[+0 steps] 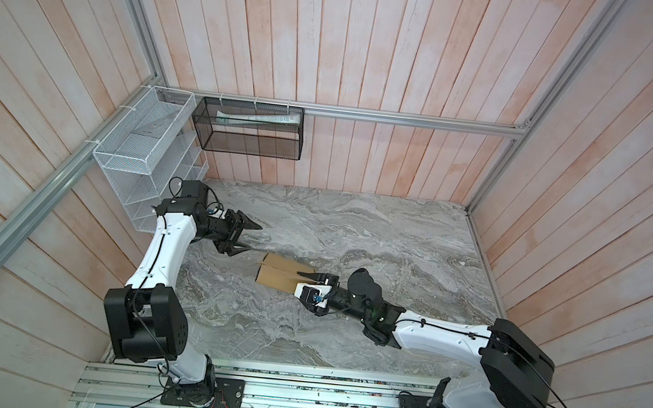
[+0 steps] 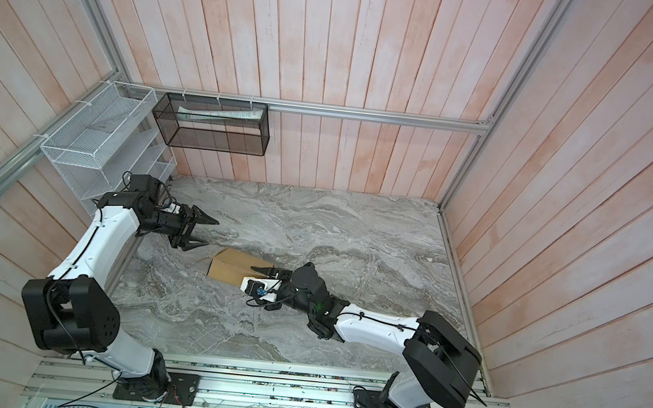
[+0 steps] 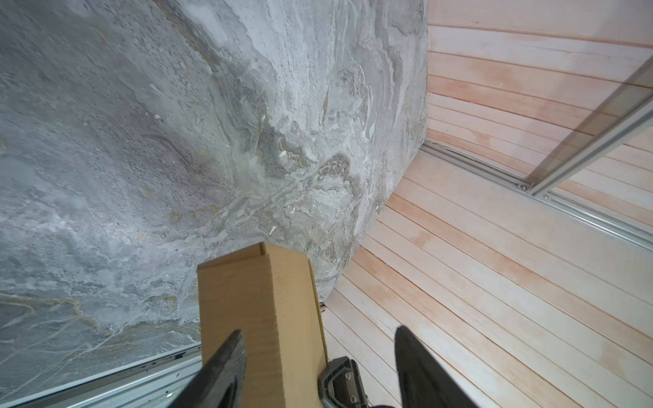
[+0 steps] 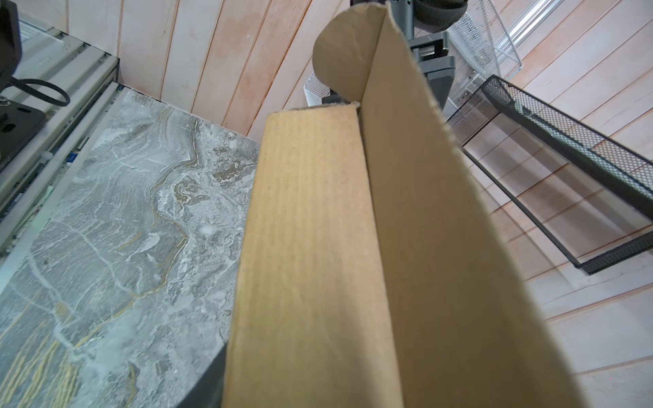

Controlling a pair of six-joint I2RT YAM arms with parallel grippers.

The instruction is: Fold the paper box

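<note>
Pink plank walls (image 1: pixel 375 51) close in a grey marbled table (image 1: pixel 376 227), with a white wire basket (image 1: pixel 135 141) and a black mesh basket (image 1: pixel 249 129) hung near its back left corner.

In both top views the paper box (image 1: pixel 281 277) (image 2: pixel 229 271) sits about midway between the front and back edges, a little left of centre. Its long axis runs left to right across the surface, with the right end slightly nearer the front edge. A fold line follows that axis. The right wrist view shows one long panel of the box (image 4: pixel 318 247) raised beside another, with a rounded flap (image 4: pixel 339 53) at the far end.

The right gripper (image 1: pixel 308 279) is clamped on the box's right end. One black finger (image 1: pixel 306 274) lies along the top, and the other is mostly hidden.

The left gripper (image 1: pixel 249 238) hangs just beside the box's back left corner with its jaws spread apart. It is empty and, in the top views, clear of the cardboard.
</note>
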